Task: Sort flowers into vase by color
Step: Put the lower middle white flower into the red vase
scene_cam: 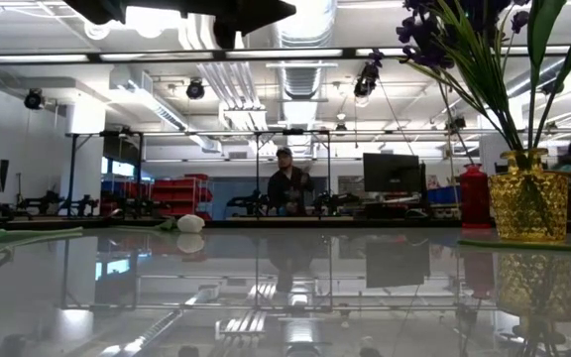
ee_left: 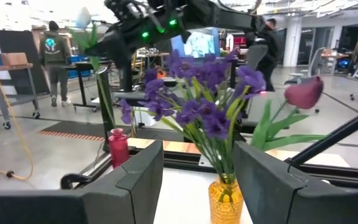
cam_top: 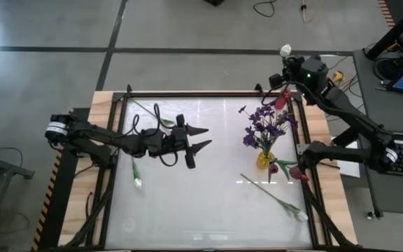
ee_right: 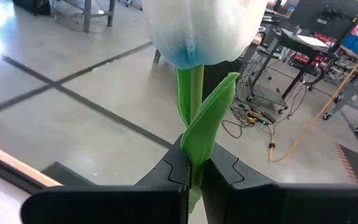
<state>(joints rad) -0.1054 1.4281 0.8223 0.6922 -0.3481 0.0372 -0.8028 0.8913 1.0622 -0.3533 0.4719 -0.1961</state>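
My right gripper [cam_top: 286, 59] is raised past the table's far right corner, shut on a white tulip [ee_right: 197, 28] whose bud [cam_top: 285, 50] stands above the fingers. My left gripper [cam_top: 203, 138] is open and empty over the table's middle, pointing at a yellow vase [cam_top: 264, 160] of purple flowers [cam_top: 263, 122], also in the left wrist view [ee_left: 197, 93]. A red vase [cam_top: 282, 98] stands at the far right. A dark red flower [cam_top: 299, 173] leans out of the yellow vase. White tulips lie flat at the left [cam_top: 137, 182] and near right [cam_top: 300, 215]. My right gripper pinches the tulip's green stem and a leaf [ee_right: 194, 155] between its two fingers, a short way below the bud. The fingers lie across the stem. The flower is lifted clear and the bud stands upright above the fingers.
A loose green stem with a leaf [cam_top: 161, 120] lies on the table by my left arm. A raised frame [cam_top: 187, 93] runs round the glossy white table. A person [scene_cam: 285, 183] stands in the room beyond the far edge. Bare surface lies at the table's near middle.
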